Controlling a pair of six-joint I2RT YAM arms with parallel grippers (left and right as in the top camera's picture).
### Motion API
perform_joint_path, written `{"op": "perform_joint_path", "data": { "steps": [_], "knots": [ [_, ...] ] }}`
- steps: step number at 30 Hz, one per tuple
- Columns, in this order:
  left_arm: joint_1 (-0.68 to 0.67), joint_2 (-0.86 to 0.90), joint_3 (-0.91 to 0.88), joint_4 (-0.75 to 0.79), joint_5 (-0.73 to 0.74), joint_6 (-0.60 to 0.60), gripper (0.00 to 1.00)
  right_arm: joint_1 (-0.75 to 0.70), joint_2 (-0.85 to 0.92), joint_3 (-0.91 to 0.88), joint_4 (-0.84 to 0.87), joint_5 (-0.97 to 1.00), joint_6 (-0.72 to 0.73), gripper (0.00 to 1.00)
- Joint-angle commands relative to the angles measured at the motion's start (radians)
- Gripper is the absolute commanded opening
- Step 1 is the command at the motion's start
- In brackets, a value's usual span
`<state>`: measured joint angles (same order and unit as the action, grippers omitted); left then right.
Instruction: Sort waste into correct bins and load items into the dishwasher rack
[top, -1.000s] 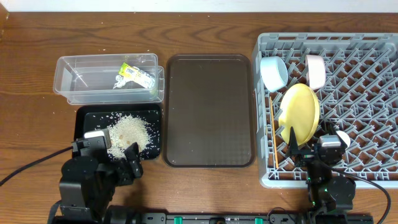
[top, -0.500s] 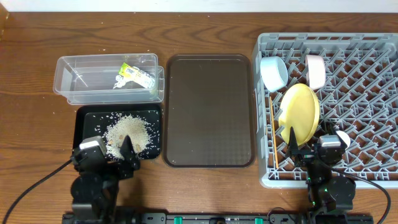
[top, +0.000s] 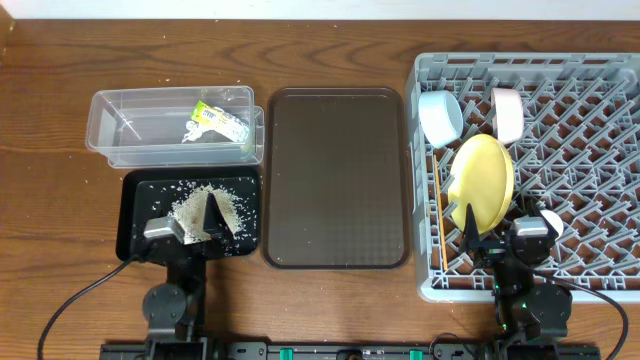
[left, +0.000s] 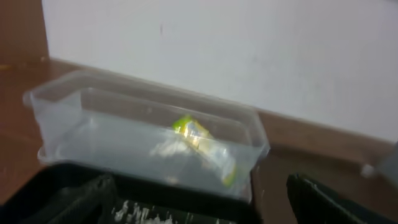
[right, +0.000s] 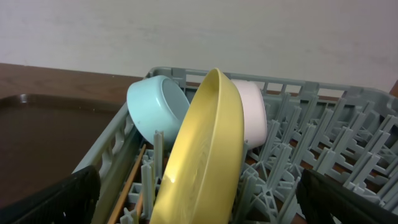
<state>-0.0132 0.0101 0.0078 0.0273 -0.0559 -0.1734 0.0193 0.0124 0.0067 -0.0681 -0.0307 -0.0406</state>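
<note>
The yellow-green wrapper (top: 218, 120) lies in the clear tub (top: 130, 135); both show in the left wrist view, wrapper (left: 200, 140) and tub (left: 93, 124). Whitish rice scraps (top: 190, 203) lie in the black bin (top: 135, 200). My left gripper (top: 190, 224) is open and empty over the bin's near half. In the grey rack (top: 580, 120) stand the yellow plate (top: 482, 182), blue bowl (top: 440, 117), white bowl (top: 507, 113), pale cup (top: 549, 222) and chopsticks (top: 441, 228). My right gripper (top: 497, 236) is open just in front of the plate (right: 205, 149).
The flat brown tray (top: 335, 178) lies between the bins and the rack. In the right wrist view the blue bowl (right: 155, 106) and white bowl (right: 254, 117) lean behind the plate, and the chopsticks (right: 132, 179) lie along the rack's left wall.
My left arm has folded back and its gripper has moved away from me, from the black bin's near edge to over the rice. The right arm has not moved.
</note>
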Motion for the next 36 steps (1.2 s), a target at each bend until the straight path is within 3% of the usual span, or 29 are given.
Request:
{"op": "perform_joint_path", "data": {
  "steps": [1,36],
  "knots": [
    [0.006,-0.008,-0.004,-0.089,0.001,0.034,0.91,0.007,-0.007,-0.001,-0.004,-0.011,0.002,0.99],
    [0.005,-0.003,-0.003,-0.101,0.047,0.035,0.91,0.007,-0.006,-0.001,-0.004,-0.011,0.002,0.99]
  ]
}}
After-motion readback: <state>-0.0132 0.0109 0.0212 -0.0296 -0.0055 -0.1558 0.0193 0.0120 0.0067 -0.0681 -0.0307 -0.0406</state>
